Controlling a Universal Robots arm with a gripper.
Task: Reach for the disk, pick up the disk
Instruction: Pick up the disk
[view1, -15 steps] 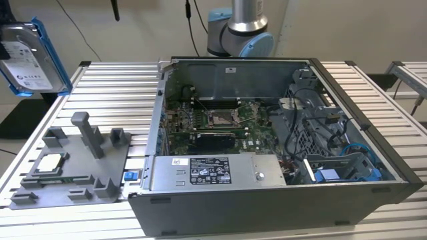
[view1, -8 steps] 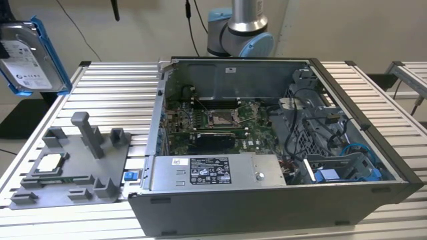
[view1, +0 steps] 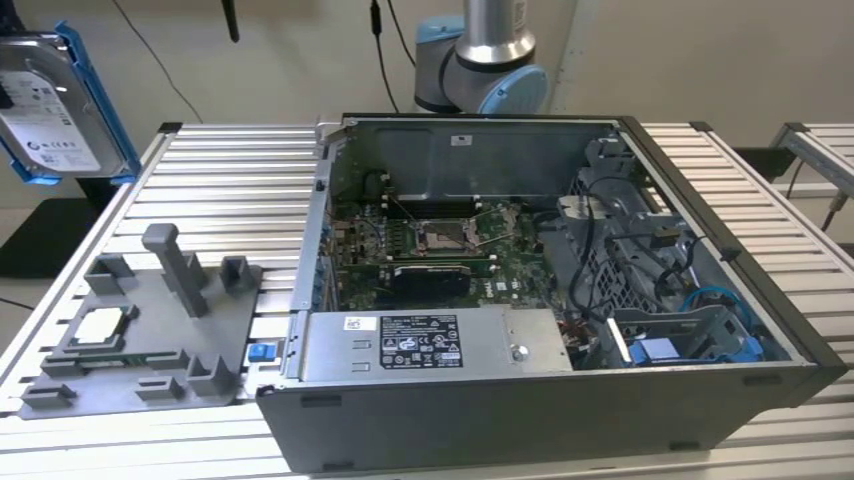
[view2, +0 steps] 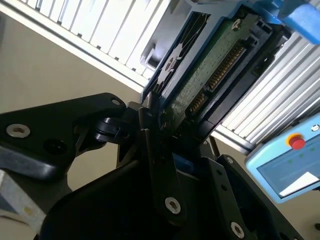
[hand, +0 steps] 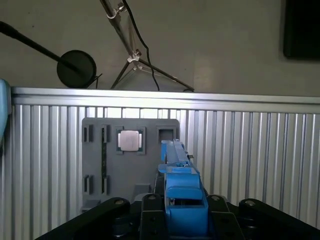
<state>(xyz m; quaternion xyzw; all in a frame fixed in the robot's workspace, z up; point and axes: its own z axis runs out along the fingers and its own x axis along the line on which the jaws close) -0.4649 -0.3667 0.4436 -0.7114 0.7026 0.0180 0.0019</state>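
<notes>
Clamping the gripper (view2: 161, 127) tight onto the disk (view1: 56, 108), pinching it across its blue rails. Holding the disk raised clear above the slatted table (view1: 227, 170), near the grey fixture tray (view1: 224, 322). Probably needing steady squeezing and level carrying, avoiding slipping.

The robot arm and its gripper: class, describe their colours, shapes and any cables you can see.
In the exterior view the arm is a silver metal tube above a rounded grey joint with light blue caps; a thin black cable hangs beside it. In the second wrist view the gripper is matte black, built of flat linked bars with rounded ends and silver round pins.
</notes>
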